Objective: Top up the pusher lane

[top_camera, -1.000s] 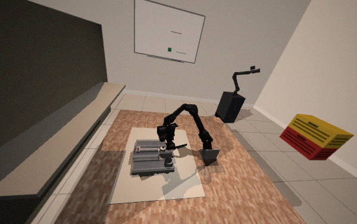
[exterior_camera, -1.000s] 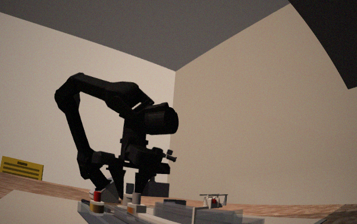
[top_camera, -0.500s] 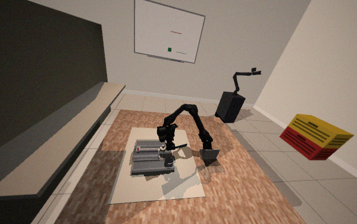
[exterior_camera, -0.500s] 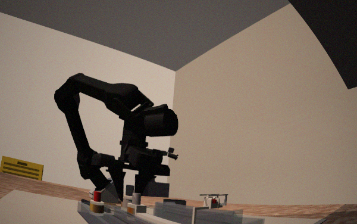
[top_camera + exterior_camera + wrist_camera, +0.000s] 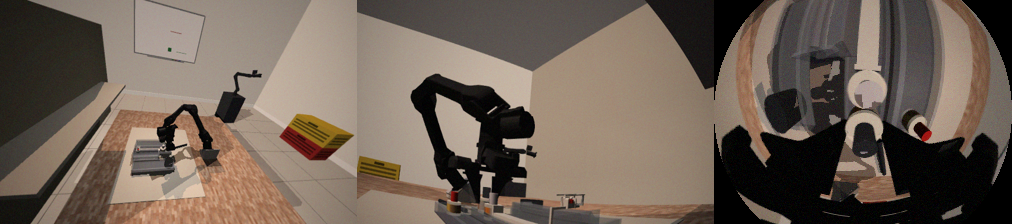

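Note:
My gripper (image 5: 863,123) (image 5: 166,148) (image 5: 488,190) is shut on a white jar (image 5: 866,131) with a pale grey lid, low over the front end of the sprung lane (image 5: 871,23). A matching white jar (image 5: 867,88) stands just behind it in the lane, close to it or touching. In the exterior view a grey lid shows below the fingers; I cannot tell which of the two jars it is. The pusher plate (image 5: 571,198) (image 5: 138,151) stands right behind the rear jar. A red-lidded jar (image 5: 454,196) (image 5: 918,125) stands to the side of the lane.
The grey lane rack (image 5: 149,170) (image 5: 914,36) lies on a pale mat (image 5: 178,187) on a wooden floor. Dark objects (image 5: 781,111) (image 5: 169,161) sit at the rack's front beside the lane. The arm's base (image 5: 209,153) is to the right. A yellow-red crate (image 5: 315,135) stands far right.

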Controlling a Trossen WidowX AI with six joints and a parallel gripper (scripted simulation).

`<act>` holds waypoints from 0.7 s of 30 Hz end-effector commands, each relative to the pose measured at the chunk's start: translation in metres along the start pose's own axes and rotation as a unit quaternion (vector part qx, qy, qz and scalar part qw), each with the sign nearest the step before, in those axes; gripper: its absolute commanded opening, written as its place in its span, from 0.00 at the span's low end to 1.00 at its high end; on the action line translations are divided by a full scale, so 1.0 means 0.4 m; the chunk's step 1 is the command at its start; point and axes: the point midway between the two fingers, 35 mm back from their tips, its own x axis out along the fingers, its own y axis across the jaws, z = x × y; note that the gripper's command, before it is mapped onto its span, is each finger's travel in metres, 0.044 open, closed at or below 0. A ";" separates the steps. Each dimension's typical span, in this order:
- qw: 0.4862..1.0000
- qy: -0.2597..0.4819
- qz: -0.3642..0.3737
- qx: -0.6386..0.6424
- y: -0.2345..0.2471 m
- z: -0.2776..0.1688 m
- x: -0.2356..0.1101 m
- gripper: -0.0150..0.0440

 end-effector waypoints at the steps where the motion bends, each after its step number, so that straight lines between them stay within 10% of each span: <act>1: 1.000 -0.003 -0.003 0.004 -0.006 0.005 0.007 0.25; 21: 1.000 -0.003 -0.004 0.004 -0.006 0.001 0.024 0.25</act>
